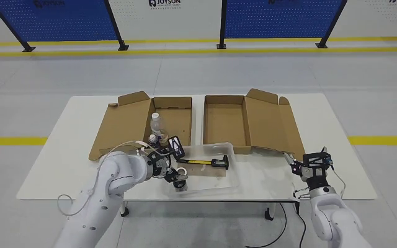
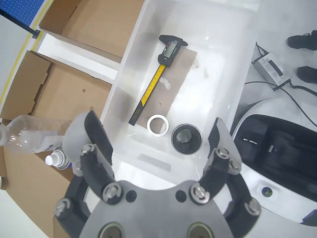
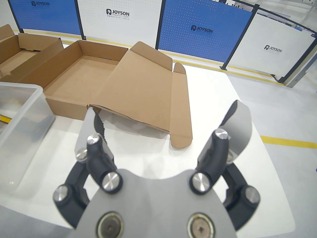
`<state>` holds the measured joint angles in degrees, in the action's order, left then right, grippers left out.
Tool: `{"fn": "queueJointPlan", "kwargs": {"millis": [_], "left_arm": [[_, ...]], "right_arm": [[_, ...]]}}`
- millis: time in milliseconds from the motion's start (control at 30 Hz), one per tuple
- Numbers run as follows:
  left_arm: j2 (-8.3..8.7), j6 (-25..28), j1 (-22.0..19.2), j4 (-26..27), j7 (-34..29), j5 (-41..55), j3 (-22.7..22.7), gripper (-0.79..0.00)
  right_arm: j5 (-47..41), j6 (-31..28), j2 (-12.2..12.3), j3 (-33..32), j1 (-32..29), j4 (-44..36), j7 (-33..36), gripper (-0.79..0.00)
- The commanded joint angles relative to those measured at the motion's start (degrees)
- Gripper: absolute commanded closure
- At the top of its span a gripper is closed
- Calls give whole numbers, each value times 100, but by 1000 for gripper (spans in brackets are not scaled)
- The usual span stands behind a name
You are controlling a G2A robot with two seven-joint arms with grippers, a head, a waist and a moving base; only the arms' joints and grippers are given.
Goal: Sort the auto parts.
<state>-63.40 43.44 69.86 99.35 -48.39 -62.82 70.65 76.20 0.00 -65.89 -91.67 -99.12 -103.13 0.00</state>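
- My left gripper, wide open and empty, hangs over the clear plastic bin; the flat silver ring and black round sleeve lie just below it.
- Right gripper spread, empty, above the white table.
- Blue perforated panels behind.

Top overhead, far; left wrist close over bin; right wrist low; 3 share bin.

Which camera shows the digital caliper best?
Left wrist view: the caliper lies whole, display and yellow scale plain. Top view shows it small; right wrist view, only a bit of yellow scale over the bin rim.
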Motion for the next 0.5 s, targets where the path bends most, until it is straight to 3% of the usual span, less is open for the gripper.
{"fn": "queueJointPlan", "kwargs": {"millis": [0,200,467], "left_arm": [[-10,-5,-114,-170,10,-64,-140,-603],[-27,6,-362,-515,-66,-116,-427,-520],[3,162,-534,-773,-262,-75,-572,-579]], "right_arm": [[0,0,0,0,0,0,0,-785],[0,0,0,0,0,0,0,-785],[0,0,0,0,0,0,0,-785]]}}
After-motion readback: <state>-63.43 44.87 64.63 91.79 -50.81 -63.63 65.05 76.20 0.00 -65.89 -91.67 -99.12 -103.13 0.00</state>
